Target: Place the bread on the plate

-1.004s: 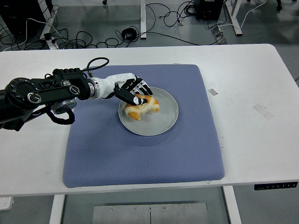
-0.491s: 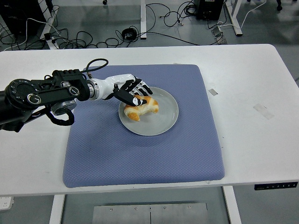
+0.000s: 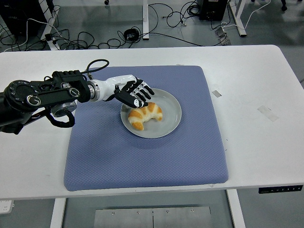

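Head view — bread (image 3: 145,115) now released

A golden-brown bread (image 3: 145,115), curved like a croissant, lies flat on a round grey plate (image 3: 170,116). It sits in the plate's left half, its two ends pointing toward the near rim. The plate rests upright on a blue mat (image 3: 142,156), near the mat's centre.
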Controlling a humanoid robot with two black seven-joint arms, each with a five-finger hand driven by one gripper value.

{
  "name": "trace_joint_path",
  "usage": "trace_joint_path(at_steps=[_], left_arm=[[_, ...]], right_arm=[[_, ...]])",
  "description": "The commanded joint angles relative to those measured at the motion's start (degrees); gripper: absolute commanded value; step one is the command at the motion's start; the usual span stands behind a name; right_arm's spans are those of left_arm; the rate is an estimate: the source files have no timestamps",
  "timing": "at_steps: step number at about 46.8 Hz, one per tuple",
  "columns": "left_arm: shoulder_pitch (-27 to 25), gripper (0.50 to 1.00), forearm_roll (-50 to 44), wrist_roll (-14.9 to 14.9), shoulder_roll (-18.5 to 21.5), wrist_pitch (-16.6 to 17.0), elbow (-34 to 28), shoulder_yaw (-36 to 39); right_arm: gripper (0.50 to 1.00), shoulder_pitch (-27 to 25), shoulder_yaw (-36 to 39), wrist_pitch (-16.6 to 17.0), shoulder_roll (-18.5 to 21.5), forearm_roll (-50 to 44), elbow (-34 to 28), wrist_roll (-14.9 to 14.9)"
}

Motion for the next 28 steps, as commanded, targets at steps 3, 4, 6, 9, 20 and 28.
trace_joint_path(at_steps=[3, 4, 6, 9, 20, 28], left_arm=[[0.0, 0.721, 0.0, 0.0, 0.1, 0.0, 0.0, 0.0], [0.0, 0.725, 0.0, 0.0, 0.1, 0.0, 0.0, 0.0], [0.0, 0.733, 0.0, 0.0, 0.1, 0.0, 0.0, 0.0], [-0.1, 0.743, 0.0, 0.0, 0.1, 0.1, 0.1, 0.0], [-0.3, 0.842, -0.9, 0.0, 0.4, 0.0, 0.0, -0.3], [-0.7, 0.887, -1.0, 0.0, 1.6, -0.2, 0.0, -0.6]], right_arm=[[1.0, 0.0, 0.0, 0.0, 0.0, 0.0, 0.0, 0.0], [1.0, 0.0, 0.0, 0.0, 0.0, 0.0, 0.0, 0.0], [1.0, 0.0, 0.0, 0.0, 0.0, 0.0, 0.0, 0.0], [1.0, 0.0, 0.0, 0.0, 0.0, 0.0, 0.0, 0.0], [1.0, 0.0, 0.0, 0.0, 0.0, 0.0, 0.0, 0.0], [1.0, 0.0, 0.0, 0.0, 0.0, 0.0, 0.0, 0.0]])
